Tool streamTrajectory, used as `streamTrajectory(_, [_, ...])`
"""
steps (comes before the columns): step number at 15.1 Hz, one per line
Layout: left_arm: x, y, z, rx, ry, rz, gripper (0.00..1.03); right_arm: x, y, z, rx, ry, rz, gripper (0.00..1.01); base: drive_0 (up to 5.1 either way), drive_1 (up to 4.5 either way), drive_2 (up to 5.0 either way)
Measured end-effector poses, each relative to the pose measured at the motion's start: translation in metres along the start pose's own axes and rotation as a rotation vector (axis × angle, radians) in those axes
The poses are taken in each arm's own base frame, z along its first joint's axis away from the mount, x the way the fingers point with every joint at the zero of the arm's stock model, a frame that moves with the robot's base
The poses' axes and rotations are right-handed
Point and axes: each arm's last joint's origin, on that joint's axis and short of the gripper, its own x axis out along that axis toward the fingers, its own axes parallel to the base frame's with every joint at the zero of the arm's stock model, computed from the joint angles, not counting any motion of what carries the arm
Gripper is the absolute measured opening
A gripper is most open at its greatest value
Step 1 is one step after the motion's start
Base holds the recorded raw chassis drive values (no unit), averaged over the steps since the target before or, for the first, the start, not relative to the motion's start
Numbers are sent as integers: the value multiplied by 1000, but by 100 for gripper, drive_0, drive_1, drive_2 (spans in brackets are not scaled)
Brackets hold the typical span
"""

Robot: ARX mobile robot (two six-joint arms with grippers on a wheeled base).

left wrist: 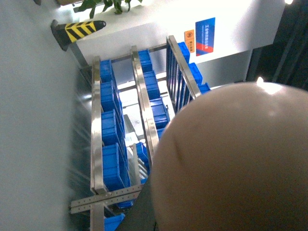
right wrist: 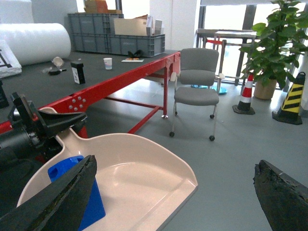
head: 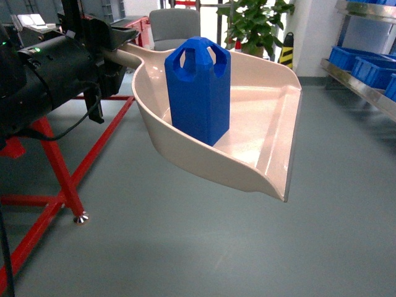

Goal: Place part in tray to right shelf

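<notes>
The blue part [head: 198, 93] stands upright in the back half of the beige tray [head: 266, 142], which hangs in the air over the grey floor. My left gripper [head: 120, 52] is shut on the tray's handle at the upper left. The right wrist view shows the part [right wrist: 72, 173] and tray [right wrist: 139, 178] from the side. My right gripper [right wrist: 173, 202] is open beside the tray's front edge, its fingers wide apart and holding nothing. The steel shelf [head: 359, 86] with blue crates [head: 365, 65] runs along the right edge. The tray's underside [left wrist: 231, 163] fills much of the left wrist view, in front of the shelf [left wrist: 96, 144].
A red-framed table [head: 62, 167] stands to the left. A grey chair [right wrist: 196, 82], a traffic cone [right wrist: 246, 94], a black-and-yellow bollard [right wrist: 293, 98] and a potted plant [right wrist: 276, 43] stand behind on the grey floor.
</notes>
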Motion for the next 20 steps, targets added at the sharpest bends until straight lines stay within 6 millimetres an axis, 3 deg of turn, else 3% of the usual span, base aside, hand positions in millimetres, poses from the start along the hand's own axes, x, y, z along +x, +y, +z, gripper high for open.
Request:
streamTrajectory(12, [0, 0, 1, 1, -6, 2, 13, 0, 0, 0, 0, 1, 1, 98, 5, 435, -426])
streamTrajectory(14, [-1, 0, 3, 2, -12, -3, 13, 1, 0, -1, 0, 4, 0, 98, -205, 225, -635])
streamTrajectory(20, [0, 0, 1, 1, -4, -1, 13, 1, 0, -1, 0, 3, -3, 98, -163, -163, -163])
